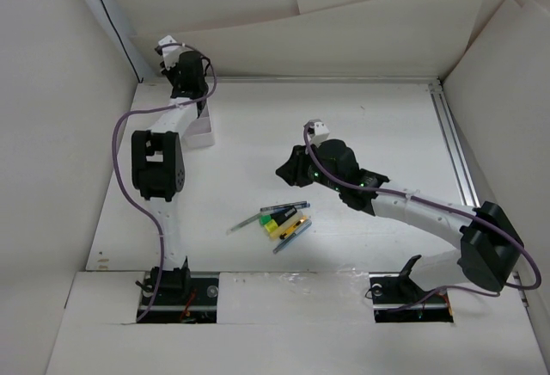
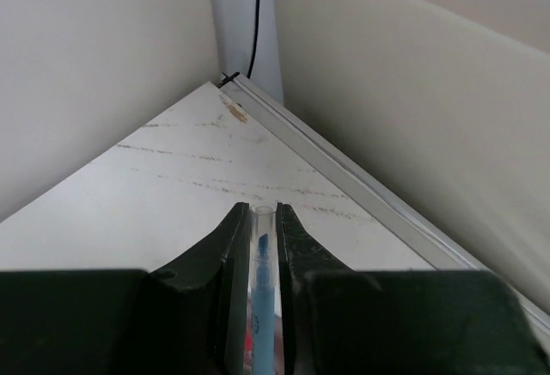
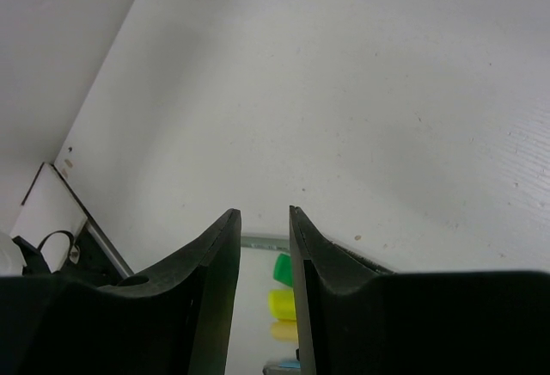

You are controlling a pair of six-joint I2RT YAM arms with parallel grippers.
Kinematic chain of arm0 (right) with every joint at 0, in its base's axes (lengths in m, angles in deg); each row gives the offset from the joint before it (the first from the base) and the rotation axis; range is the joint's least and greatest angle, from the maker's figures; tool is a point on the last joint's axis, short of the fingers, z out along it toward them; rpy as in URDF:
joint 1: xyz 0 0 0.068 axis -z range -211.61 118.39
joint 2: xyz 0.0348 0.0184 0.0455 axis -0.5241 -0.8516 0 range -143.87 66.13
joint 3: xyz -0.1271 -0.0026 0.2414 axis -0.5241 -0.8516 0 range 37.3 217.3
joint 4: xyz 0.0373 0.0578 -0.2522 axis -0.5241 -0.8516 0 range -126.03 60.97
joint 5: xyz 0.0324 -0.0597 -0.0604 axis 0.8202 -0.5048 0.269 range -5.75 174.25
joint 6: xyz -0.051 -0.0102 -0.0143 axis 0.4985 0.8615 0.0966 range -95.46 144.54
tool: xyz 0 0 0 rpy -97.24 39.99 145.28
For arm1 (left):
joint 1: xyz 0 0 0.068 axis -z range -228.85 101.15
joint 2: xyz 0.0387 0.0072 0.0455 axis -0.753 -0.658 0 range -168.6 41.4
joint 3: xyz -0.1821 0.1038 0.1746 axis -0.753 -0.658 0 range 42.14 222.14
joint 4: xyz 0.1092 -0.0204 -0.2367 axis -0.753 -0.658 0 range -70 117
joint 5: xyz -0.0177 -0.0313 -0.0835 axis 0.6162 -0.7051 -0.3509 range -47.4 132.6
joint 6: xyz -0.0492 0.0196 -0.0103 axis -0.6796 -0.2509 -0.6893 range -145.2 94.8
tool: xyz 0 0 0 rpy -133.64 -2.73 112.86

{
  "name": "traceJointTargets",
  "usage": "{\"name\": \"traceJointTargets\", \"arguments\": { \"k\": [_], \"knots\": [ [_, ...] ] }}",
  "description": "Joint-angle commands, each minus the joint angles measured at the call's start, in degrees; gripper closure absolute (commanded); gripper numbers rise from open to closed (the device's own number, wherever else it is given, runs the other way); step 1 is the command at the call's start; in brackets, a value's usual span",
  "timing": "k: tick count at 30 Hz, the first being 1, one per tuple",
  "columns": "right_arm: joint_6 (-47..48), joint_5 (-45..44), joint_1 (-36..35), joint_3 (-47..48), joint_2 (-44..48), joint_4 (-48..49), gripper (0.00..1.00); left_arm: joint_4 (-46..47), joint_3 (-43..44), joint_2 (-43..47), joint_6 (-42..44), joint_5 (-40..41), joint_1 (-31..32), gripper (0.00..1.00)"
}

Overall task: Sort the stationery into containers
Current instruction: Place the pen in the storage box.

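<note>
1. Left gripper (image 2: 262, 213): clamped on blue pen (image 2: 261, 259), near box (image 1: 202, 132).
2. Right gripper (image 3: 263, 220): narrowly parted, empty, above pile (image 1: 279, 220).
3. Progress: apparently early; pile not yet sorted.

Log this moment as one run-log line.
left gripper: shut on blue pen, by white box | right gripper: open, empty, near pen pile

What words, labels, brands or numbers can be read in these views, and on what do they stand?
None can be read in any view.
Pen in the left gripper: blue and red marks on the barrel, too blurred to read.
Pile of pens and highlighters: too small in the top view to show any print; the right wrist view shows no lettering on them.
</note>
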State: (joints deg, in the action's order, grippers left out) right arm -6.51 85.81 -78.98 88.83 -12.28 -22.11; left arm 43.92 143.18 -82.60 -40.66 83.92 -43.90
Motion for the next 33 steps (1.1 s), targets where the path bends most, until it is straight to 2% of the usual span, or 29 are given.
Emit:
{"name": "traceJointTargets", "arguments": {
  "k": [1, 5, 9, 10, 19, 22, 24, 26, 27, 32, 33],
  "knots": [
    [1.2, 0.5, -0.5, 1.5, 0.8, 2.9, 0.65, 5.5, -0.8, 4.1, 2.4, 2.7, 0.4, 1.0],
    [1.2, 0.5, -0.5, 0.9, 0.8, 3.5, 0.65, 5.5, -3.4, 5.4, 2.4, 3.2, 0.9, 1.0],
    [1.2, 0.5, -0.5, 0.9, 0.8, 3.5, 0.65, 5.5, -6.0, 8.2, 0.2, 2.5, 0.9, 0.84],
    [1.2, 0.5, -0.5, 0.9, 0.8, 3.5, 0.65, 5.5, -6.5, 8.9, 0.2, 1.9, 0.9, 0.76],
    [1.2, 2.1, -0.5, 0.9, 1.9, 3.5, 0.62, 0.8, -8.2, 18.6, -4.1, -4.7, 2.0, 0.47],
    [1.2, 2.7, -1.0, 1.6, 1.2, 3.5, 0.61, -2.9, -8.2, 21.3, -6.9, -8.4, 2.0, 0.47],
    [1.2, 4.3, -1.1, 2.8, -0.7, 2.4, 0.74, -6.4, -8.2, 24.2, -10.5, -11.2, 2.0, 0.5],
    [1.7, 5.7, -2.3, 4.9, -2.3, 1.2, 0.91, -8.1, -9.9, 27.7, -13.7, -16.5, 2.0, 0.56],
    [2.2, 5.7, -2.3, 5.6, -3.8, 0.5, 1.0, -9.5, -10.8, 28.8, -15.5, -18.6, 2.0, 0.56],
    [4.0, 9.2, -6.2, 9.8, -8.6, -3.4, 1.0, -10.1, -20.6, 35.5, -29.9, -32.2, 2.0, 0.64],
    [4.0, 9.2, -6.9, 11.5, -9.3, -4.3, 1.0, -9.5, -25.0, 37.8, -31.1, -34.2, 2.0, 0.65]
  ]
}}
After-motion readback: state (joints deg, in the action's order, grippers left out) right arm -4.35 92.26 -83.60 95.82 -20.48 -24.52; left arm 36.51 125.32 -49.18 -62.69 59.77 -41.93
